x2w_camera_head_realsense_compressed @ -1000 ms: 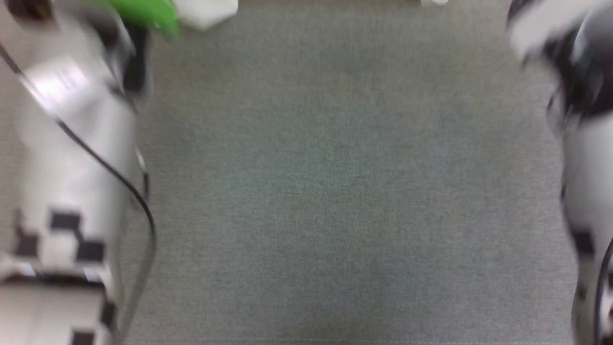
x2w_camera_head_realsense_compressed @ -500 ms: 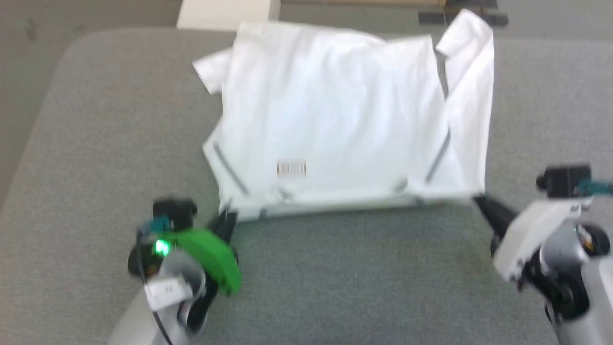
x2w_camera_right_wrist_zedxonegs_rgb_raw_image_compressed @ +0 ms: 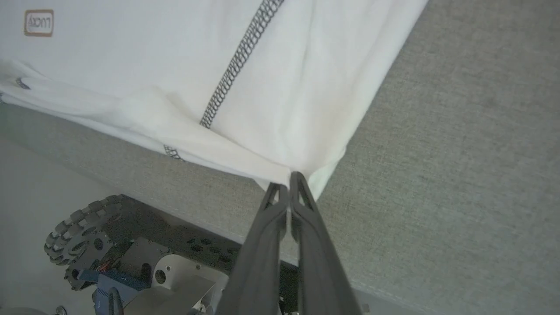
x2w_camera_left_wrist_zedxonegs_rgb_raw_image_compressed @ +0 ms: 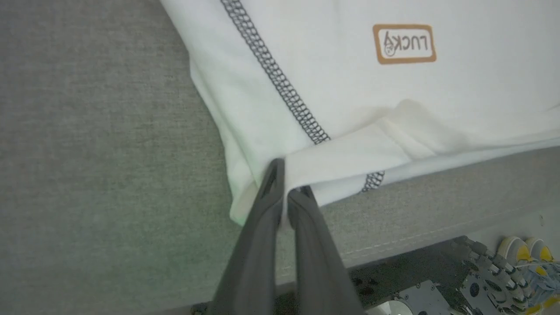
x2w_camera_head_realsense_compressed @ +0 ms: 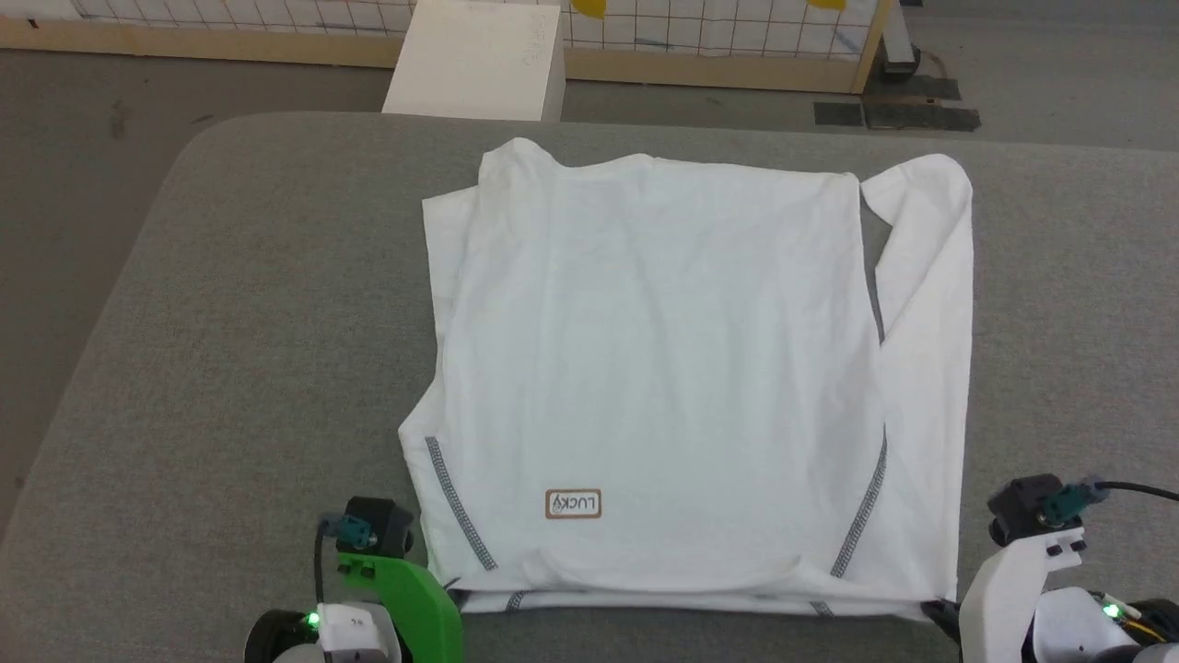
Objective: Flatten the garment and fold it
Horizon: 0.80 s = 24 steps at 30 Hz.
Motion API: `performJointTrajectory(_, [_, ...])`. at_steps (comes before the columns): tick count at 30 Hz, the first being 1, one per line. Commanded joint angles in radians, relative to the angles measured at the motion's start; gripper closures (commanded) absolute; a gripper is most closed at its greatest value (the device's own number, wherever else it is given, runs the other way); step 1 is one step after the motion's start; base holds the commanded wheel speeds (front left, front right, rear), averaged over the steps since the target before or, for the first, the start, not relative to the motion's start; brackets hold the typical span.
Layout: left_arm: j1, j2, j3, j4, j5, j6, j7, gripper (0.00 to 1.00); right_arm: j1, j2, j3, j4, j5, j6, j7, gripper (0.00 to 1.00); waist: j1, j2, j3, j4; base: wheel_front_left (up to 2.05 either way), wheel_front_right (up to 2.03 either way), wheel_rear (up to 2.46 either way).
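Your L gripper (x2w_camera_left_wrist_zedxonegs_rgb_raw_image_compressed: 286, 186) is closed tight on the garment (x2w_camera_head_realsense_compressed: 663, 350). Both dark fingers (x2w_camera_left_wrist_zedxonegs_rgb_raw_image_compressed: 262, 227) are together, w/ the near hem corner nipped between the tips. A dark zigzag seam (x2w_camera_left_wrist_zedxonegs_rgb_raw_image_compressed: 280, 83) runs off toward 11 o'clock from that corner, and a tan-bordered label (x2w_camera_left_wrist_zedxonegs_rgb_raw_image_compressed: 404, 43) sits at 1 o'clock in the L wrist view.

Your R gripper (x2w_camera_right_wrist_zedxonegs_rgb_raw_image_compressed: 286, 183) is the same: fingers pressed together, clamped on the opposite near hem corner. The fabric pulls up to a small peak at the tips, and the hem runs away toward 10 o'clock. The robot's wheeled base (x2w_camera_right_wrist_zedxonegs_rgb_raw_image_compressed: 74, 227) shows at 8 o'clock, below the table edge.

In the head view the L gripper is at 7 o'clock and the R gripper at 5 o'clock, w/ the near hem stretched between them. The garment lies spread in the middle of the grey padded table (x2w_camera_head_realsense_compressed: 230, 322), body mostly flat w/ light wrinkles, hem toward you. One long sleeve (x2w_camera_head_realsense_compressed: 930, 322) lies along the body's side at 3 o'clock. It touches the body low down, w/ a narrow grey gap higher up.

Past the table's far edge, a white box (x2w_camera_head_realsense_compressed: 479, 60) stands on the floor at 11–12 o'clock, w/ a wood-framed mesh fence (x2w_camera_head_realsense_compressed: 718, 69) behind it.
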Motion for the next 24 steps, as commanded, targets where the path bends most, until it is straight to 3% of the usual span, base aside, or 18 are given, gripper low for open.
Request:
performJointTrajectory(1, [0.033, 0.038, 0.008, 0.005, -0.010, 0.028, 0.029, 1.00, 0.024, -0.011, -0.020, -0.011, -0.027, -0.002, 0.036, 1.00, 0.0001, -0.0001, 0.002, 0.001, 0.00, 0.00, 0.00])
performJointTrajectory(4, [0.052, 0.047, 0.004, -0.006, -0.023, 0.043, 0.078, 1.00, 0.041, 0.001, -0.020, -0.027, -0.051, -0.002, 0.085, 1.00, 0.0001, -0.0001, 0.006, -0.001, 0.00, 0.00, 0.00])
performJointTrajectory(8, [0.057, 0.042, 0.019, -0.018, -0.042, 0.056, 0.078, 1.00, 0.039, 0.031, -0.013, -0.029, -0.071, -0.002, 0.071, 1.00, 0.0001, -0.0001, 0.015, -0.003, 0.00, 0.00, 0.00])
performJointTrajectory(9, [0.059, 0.037, 0.028, -0.016, -0.052, 0.061, 0.074, 0.66, 0.037, 0.039, -0.011, -0.023, -0.074, -0.002, 0.063, 1.00, 0.0001, -0.0001, 0.016, -0.004, 0.00, 0.00, 0.00])
performJointTrajectory(10, [0.060, 0.033, 0.033, -0.015, -0.059, 0.063, 0.073, 0.00, 0.033, 0.041, -0.008, -0.019, -0.079, -0.002, 0.050, 1.00, 0.0001, -0.0001, 0.016, -0.005, 0.00, 0.00, 0.00])
performJointTrajectory(11, [0.060, 0.030, 0.044, -0.014, -0.071, 0.068, 0.070, 0.00, 0.026, 0.044, -0.008, -0.015, -0.083, -0.002, 0.023, 1.00, 0.0001, -0.0001, 0.016, -0.006, 0.00, 0.00, 0.00])
performJointTrajectory(12, [0.061, 0.027, 0.054, -0.016, -0.081, 0.072, 0.068, 0.00, 0.022, 0.047, -0.008, -0.010, -0.082, -0.002, 0.005, 0.70, 0.0001, -0.0001, 0.016, -0.007, 0.00, 0.00, 0.00])
performJointTrajectory(13, [0.061, 0.030, 0.064, -0.022, -0.089, 0.075, 0.069, 0.00, 0.018, 0.043, -0.003, -0.005, -0.086, -0.002, -0.011, 0.00, 0.0001, -0.0001, 0.015, -0.008, 0.00, 0.00, 0.00])
performJointTrajectory(21, [0.097, 0.070, 0.166, -0.157, -0.176, 0.110, 0.092, 0.00, -0.004, 0.057, -0.058, -0.059, -0.024, -0.002, -0.093, 0.00, 0.0001, -0.0001, 0.000, -0.017, 0.00, 0.00, 0.00])
performJointTrajectory(22, [0.100, 0.074, 0.238, -0.231, -0.203, 0.110, 0.022, 0.00, -0.022, 0.076, -0.111, -0.103, 0.009, -0.002, -0.118, 0.00, 0.0001, -0.0001, -0.002, -0.023, 0.00, 0.00, 0.00])
performJointTrajectory(24, [0.088, 0.075, 0.290, -0.277, -0.182, 0.109, -0.081, 0.00, -0.047, 0.096, -0.157, -0.129, 0.023, -0.002, -0.145, 0.00, 0.0001, -0.0001, 0.002, -0.028, 0.00, 0.00, 0.00])
